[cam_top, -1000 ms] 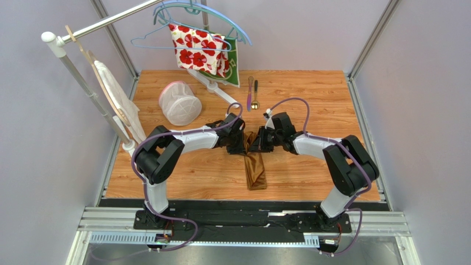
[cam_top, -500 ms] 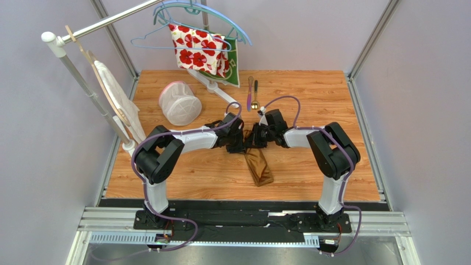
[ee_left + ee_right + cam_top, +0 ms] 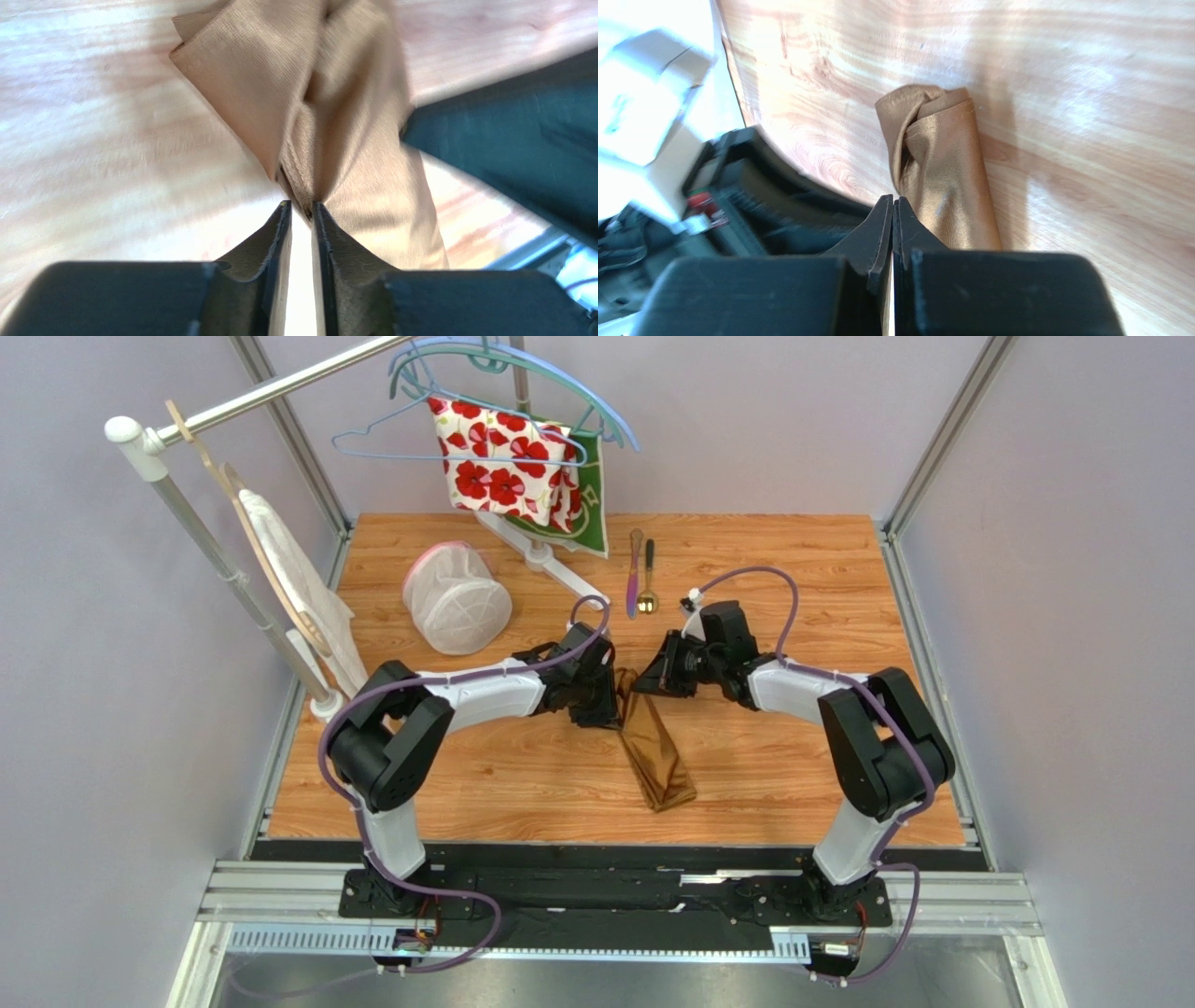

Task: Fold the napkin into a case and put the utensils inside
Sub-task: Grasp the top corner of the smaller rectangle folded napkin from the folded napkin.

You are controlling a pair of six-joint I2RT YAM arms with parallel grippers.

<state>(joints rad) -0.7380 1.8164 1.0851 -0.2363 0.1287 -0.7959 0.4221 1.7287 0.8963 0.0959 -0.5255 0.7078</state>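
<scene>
Golden-brown napkin (image 3: 351, 140) touches the slightly parted left hand (image 3: 300, 208); right hand (image 3: 893, 204) closed.

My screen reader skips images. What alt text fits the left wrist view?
A golden-brown napkin, folded into a narrow creased strip, lies on a wooden table. The left gripper, jaws slightly apart, sits at its fold.

Wooden table (image 3: 786, 770): napkin (image 3: 657, 753), utensils (image 3: 641, 574), mesh basket (image 3: 456, 598).
</scene>
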